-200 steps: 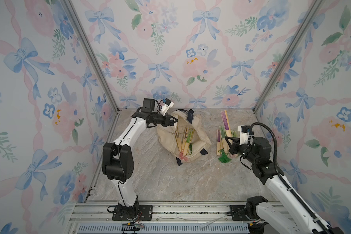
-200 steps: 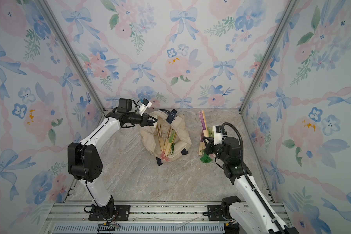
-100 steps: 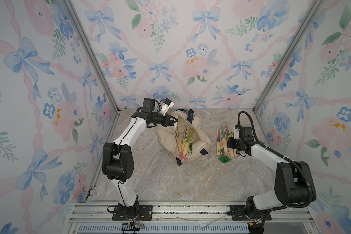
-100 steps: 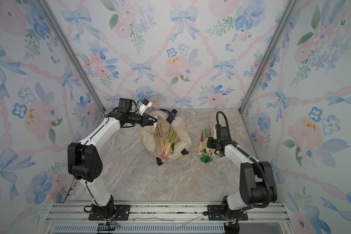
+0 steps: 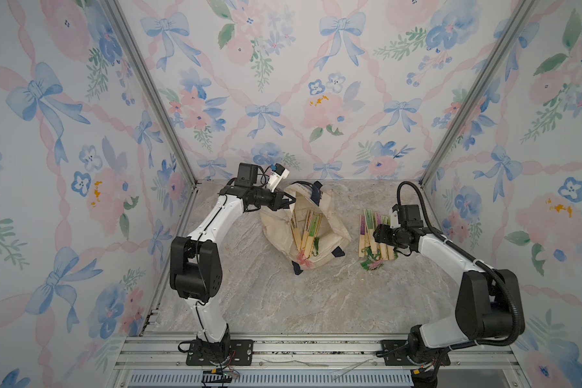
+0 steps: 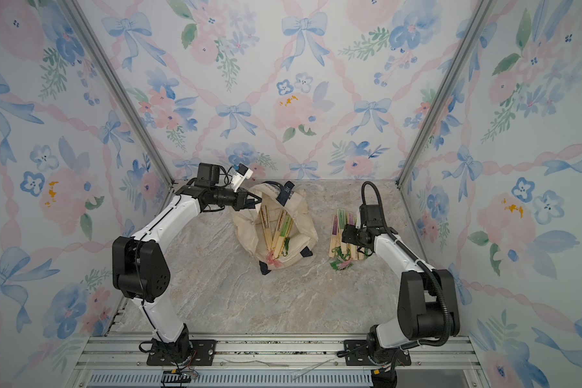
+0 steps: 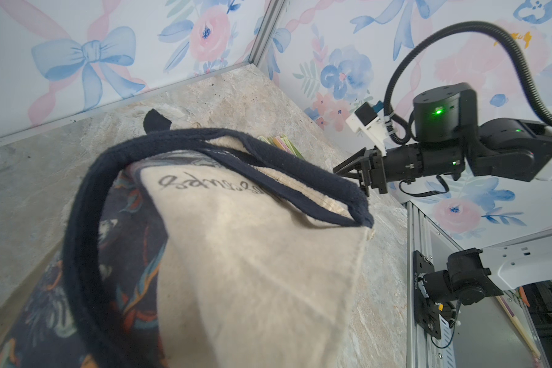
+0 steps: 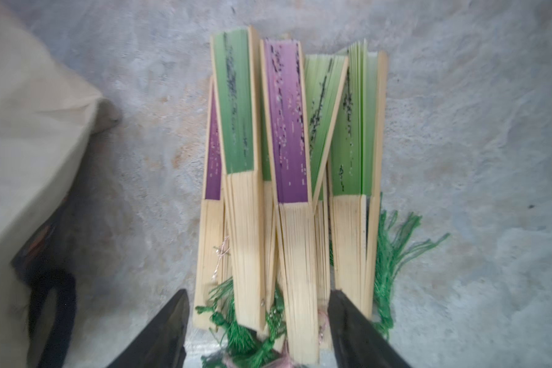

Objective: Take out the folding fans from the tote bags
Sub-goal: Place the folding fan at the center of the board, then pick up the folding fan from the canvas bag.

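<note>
Since a second ago we see the right arm come down from its raised pose. The right gripper (image 8: 258, 296) now hangs low over the pile of folding fans (image 8: 287, 143) on the marble table (image 5: 283, 295), jaws apart and holding nothing. The left gripper (image 5: 288, 201) is clamped on the rim of the tote bag (image 5: 276, 231), where other fans (image 5: 308, 228) lie inside.
</note>
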